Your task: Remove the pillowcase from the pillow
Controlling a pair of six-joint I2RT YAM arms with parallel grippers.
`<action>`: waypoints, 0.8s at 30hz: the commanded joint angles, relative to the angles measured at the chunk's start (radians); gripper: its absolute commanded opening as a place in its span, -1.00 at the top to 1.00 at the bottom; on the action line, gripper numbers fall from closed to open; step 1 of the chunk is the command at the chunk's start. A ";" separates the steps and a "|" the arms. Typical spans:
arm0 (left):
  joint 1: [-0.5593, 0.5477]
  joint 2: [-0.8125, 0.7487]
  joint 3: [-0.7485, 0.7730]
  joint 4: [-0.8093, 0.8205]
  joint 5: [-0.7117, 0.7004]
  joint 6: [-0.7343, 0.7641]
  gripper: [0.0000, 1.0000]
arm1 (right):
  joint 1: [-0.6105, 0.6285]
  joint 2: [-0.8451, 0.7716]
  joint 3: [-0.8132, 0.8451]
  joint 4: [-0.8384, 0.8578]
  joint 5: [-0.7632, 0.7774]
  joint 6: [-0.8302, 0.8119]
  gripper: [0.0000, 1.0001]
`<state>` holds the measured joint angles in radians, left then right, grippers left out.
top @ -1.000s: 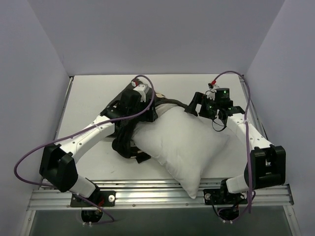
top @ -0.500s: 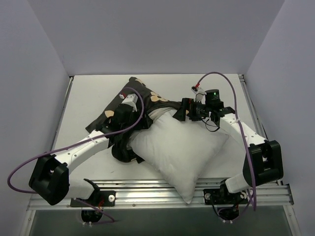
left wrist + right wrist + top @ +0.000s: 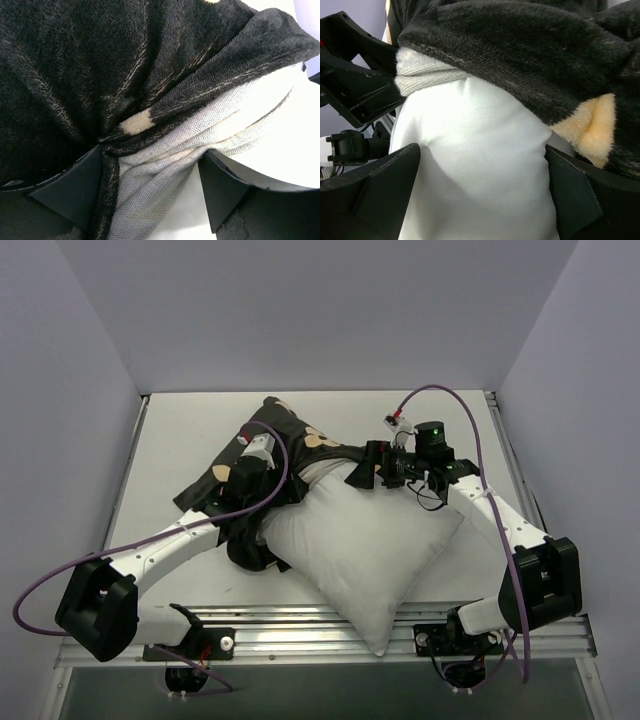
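Observation:
The white pillow [image 3: 355, 540] lies diagonally mid-table. The black pillowcase [image 3: 280, 430] with tan motifs is bunched over its far-left end and spreads onto the table. My left gripper [image 3: 290, 490] is at the case's opening. In the left wrist view it [image 3: 152, 150] is open around a wad of the black pillowcase [image 3: 100, 60] and its grey-white knit lining. My right gripper [image 3: 362, 472] is at the pillow's far corner. In the right wrist view it [image 3: 482, 147] straddles the bare pillow [image 3: 470, 185] just below the pillowcase's edge [image 3: 520, 45].
The white table [image 3: 180, 430] is boxed in by pale walls on three sides. A metal rail [image 3: 300, 625] runs along the near edge, and the pillow's near corner overhangs it. Purple cables loop off both arms. The left arm shows in the right wrist view [image 3: 355, 85].
The left arm has lowered slightly, and more of the flowered pillowcase shows at the far left. The right gripper has moved left onto the pillow's far corner. The pillow has shifted slightly left.

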<state>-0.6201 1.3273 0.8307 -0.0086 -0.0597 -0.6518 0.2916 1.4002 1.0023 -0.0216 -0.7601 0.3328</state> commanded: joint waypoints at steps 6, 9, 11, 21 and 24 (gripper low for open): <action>-0.001 0.041 -0.051 -0.169 -0.020 -0.039 -0.60 | 0.153 0.020 0.059 -0.081 -0.055 -0.044 -0.86; -0.001 0.024 -0.038 -0.180 -0.025 -0.039 -0.60 | 0.187 0.051 0.101 -0.144 0.002 -0.095 -0.02; 0.000 0.009 -0.024 -0.203 -0.025 -0.034 -0.60 | 0.199 0.051 0.131 -0.173 0.057 -0.121 0.84; 0.026 -0.057 0.310 -0.382 0.043 0.190 -0.79 | 0.222 -0.020 0.366 -0.282 0.222 -0.274 1.00; 0.029 -0.005 0.485 -0.458 0.090 0.296 -0.89 | 0.245 -0.004 0.433 -0.313 0.254 -0.322 1.00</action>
<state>-0.5919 1.2884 1.1671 -0.3946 -0.0551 -0.4835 0.5014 1.4471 1.3197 -0.3500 -0.4992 0.0792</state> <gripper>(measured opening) 0.937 0.079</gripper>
